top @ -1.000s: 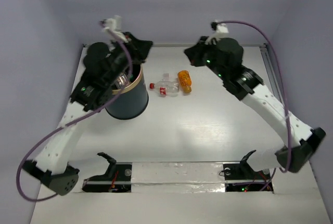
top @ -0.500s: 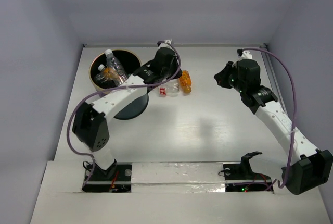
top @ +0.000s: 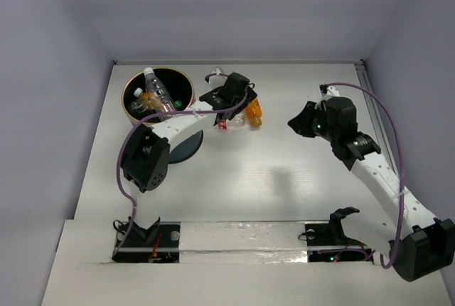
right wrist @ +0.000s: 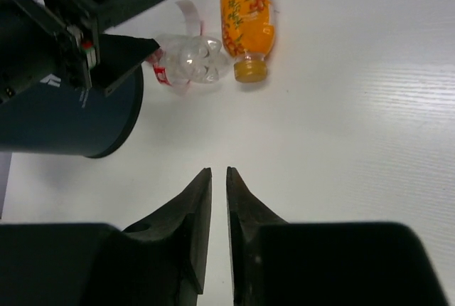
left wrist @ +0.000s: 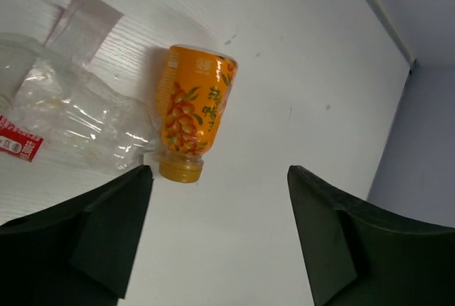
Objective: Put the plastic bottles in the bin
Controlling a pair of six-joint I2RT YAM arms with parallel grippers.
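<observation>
Bin point(top: 183, 146) stands at the far left of the table point(top: 256, 185), upright, dark wall, tan rim. Inside it there are several bottles: a clear bottle point(top: 158, 89) leaning up with its white cap at the far rim, an orange one point(top: 147, 99) beside it, and a bit of green on the right side of the inside, too small to say more. Two bottles lie on the table just right of the bin. A crushed clear bottle with red label point(left wrist: 64, 121) is nearest the bin. An orange bottle with a fruit label point(left wrist: 193, 110) lies on its side touching it, cap pointing toward the near edge. The left arm reaches across past the bin. The left gripper point(left wrist: 220, 185) hangs over these two bottles with its fingers wide apart and nothing between them, the orange bottle's cap just under the gap. The right gripper point(right wrist: 219, 174) is well to the right of the two bottles, above bare table and pointed their way. Its fingers are nearly together with only a thin slit between them, holding nothing. In the right wrist view the left arm's dark fingers show against the bin wall, next to the crushed clear bottle.
</observation>
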